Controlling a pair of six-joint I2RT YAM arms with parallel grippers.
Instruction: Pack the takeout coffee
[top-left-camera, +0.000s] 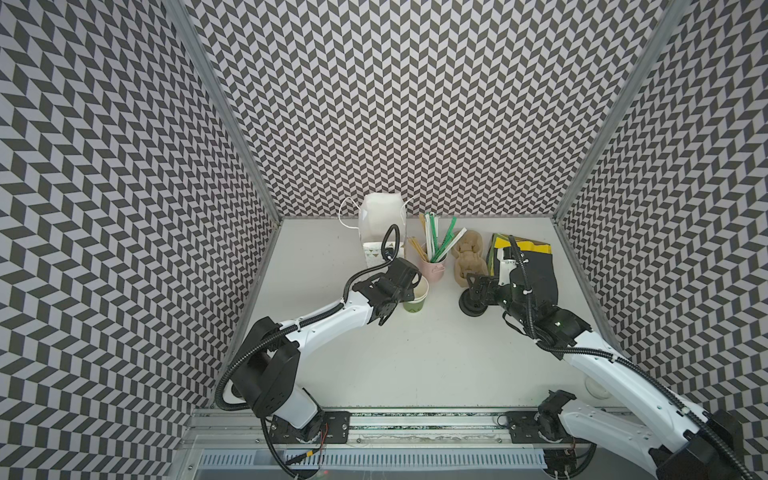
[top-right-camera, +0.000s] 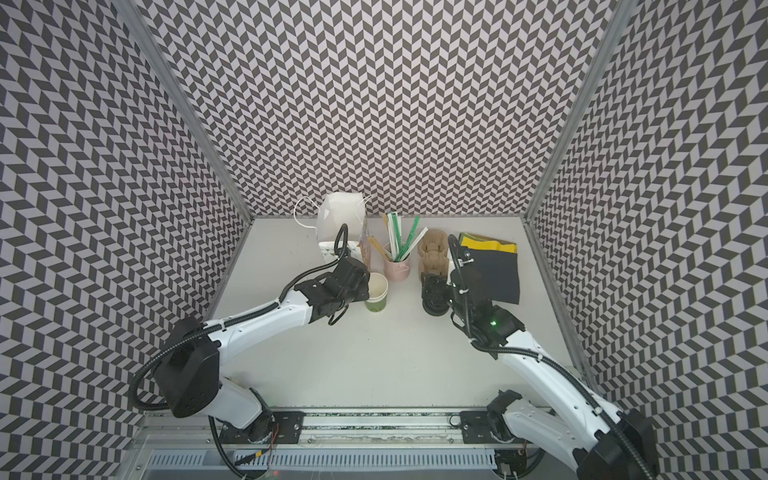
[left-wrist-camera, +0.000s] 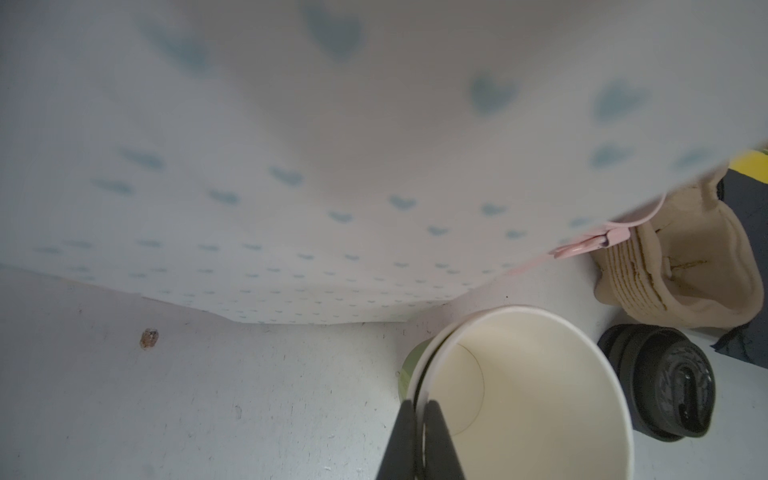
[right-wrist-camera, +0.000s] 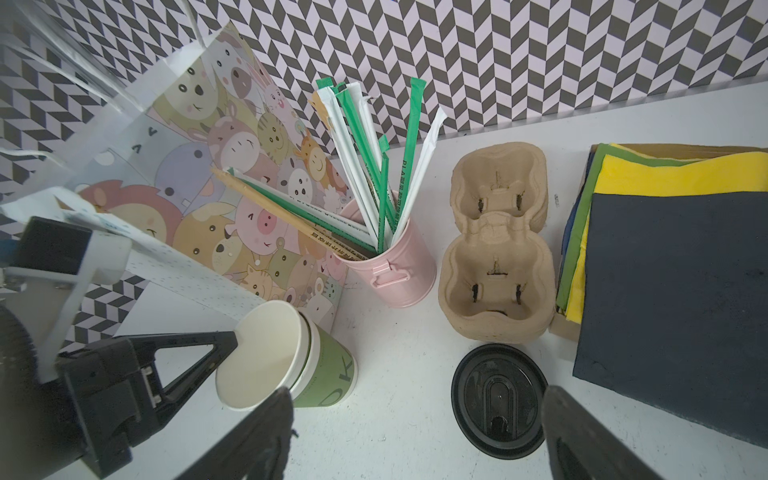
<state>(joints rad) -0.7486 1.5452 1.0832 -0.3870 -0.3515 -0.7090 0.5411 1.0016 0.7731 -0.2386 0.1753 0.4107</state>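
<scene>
Desk (top-left-camera: 415, 365): white flat surface inside a chevron-patterned enclosure; carries every item below.

Bag (right-wrist-camera: 232, 174): tall paper carrier printed with cartoon animals, white cord handles, standing open at the back left of the desk.

Napkin stack (right-wrist-camera: 673, 291): flat squares of dark navy, yellow and green paper on brown card, at the back right; the right arm partly covers it in both top views.

Cup carrier (right-wrist-camera: 498, 249): moulded beige pulp tray with two wells, both empty, lying between the napkin stack and the pink can.

Pink can (right-wrist-camera: 395, 266): small metal bucket with side handles, upright, filled with green, white and tan paper-wrapped straws (right-wrist-camera: 374, 166).

Green paper cups (right-wrist-camera: 328, 374): two nested, cream-white inside, dark lettering on the outer side, standing in front of the bag, near the pink can. The inner cup sits down in the outer one, their rims close together. No lid is on either.

Black plastic lid (right-wrist-camera: 496, 399): round, with a sip slot, lying flat on the desk in front of the cup carrier, apart from the cups.

Left claw (left-wrist-camera: 419, 419): pinched narrow on the rim of the inner cup, one finger inside, one outside.

Right claw (right-wrist-camera: 415, 440): spread wide, above the lid, holding nothing.
</scene>
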